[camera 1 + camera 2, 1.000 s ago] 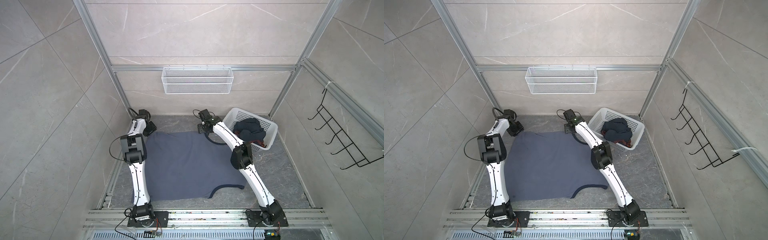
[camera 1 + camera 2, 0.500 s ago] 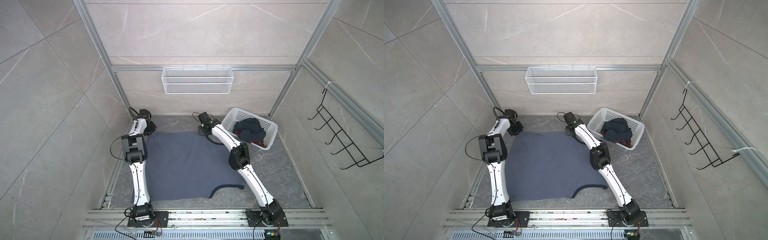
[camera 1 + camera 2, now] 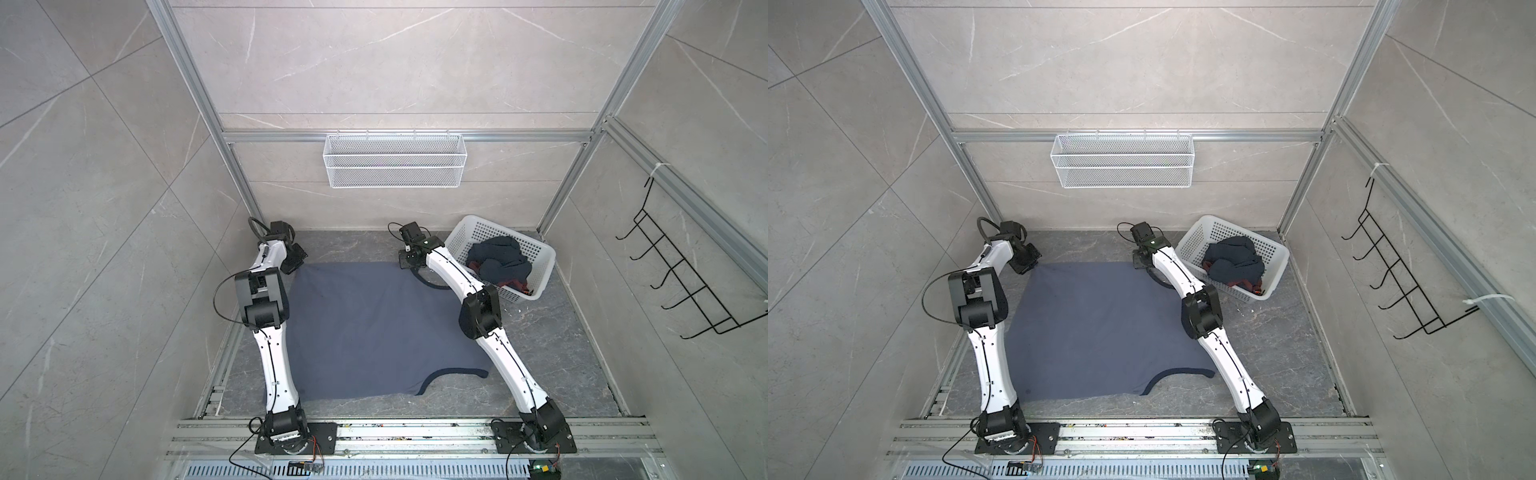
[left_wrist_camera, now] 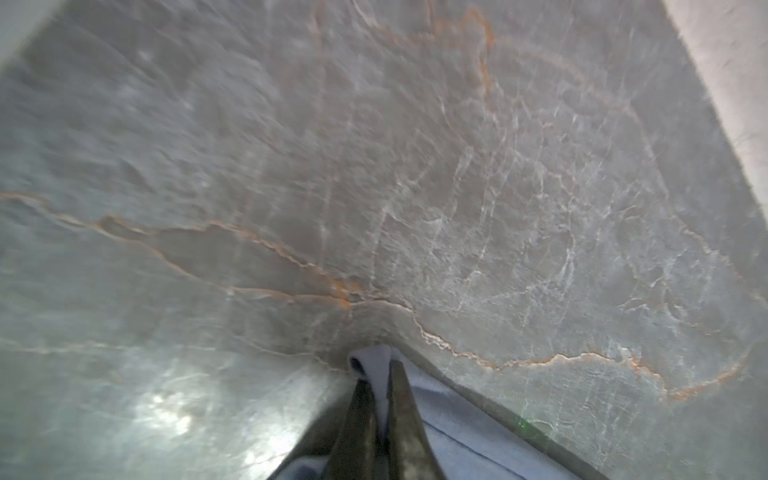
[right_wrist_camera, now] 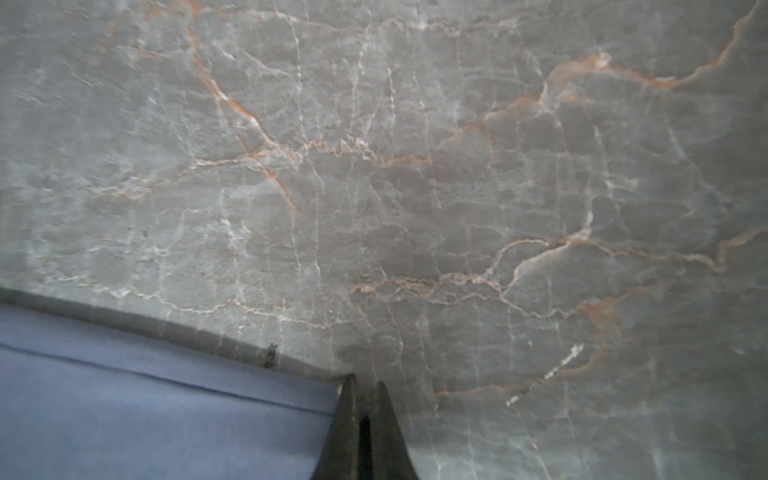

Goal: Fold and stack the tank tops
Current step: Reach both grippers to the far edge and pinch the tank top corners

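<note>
A slate-blue tank top [image 3: 365, 324] [image 3: 1096, 324] lies spread flat on the grey floor in both top views, its armhole cut-out nearest the arm bases. My left gripper [image 3: 296, 259] [image 3: 1027, 262] sits at the top's far left corner. In the left wrist view that gripper [image 4: 379, 372] is shut on a fold of the blue cloth [image 4: 457, 424]. My right gripper [image 3: 409, 259] [image 3: 1139, 261] is at the far right corner. There the gripper [image 5: 365, 380] is shut at the underarm corner [image 5: 145, 407], with the cloth running in under one finger. A dark navy tank top [image 3: 498, 262] [image 3: 1233, 257] lies bunched in the basket.
The white perforated basket [image 3: 544, 276] stands at the far right, close to my right forearm. A white wire shelf [image 3: 395, 160] hangs on the back wall and a black hook rack [image 3: 685, 286] on the right wall. Metal rails [image 3: 395, 432] run along the front.
Both grippers' jaws have closed at the far corners of the slate-blue top. The arms have hardly moved, and the top lies as before.
</note>
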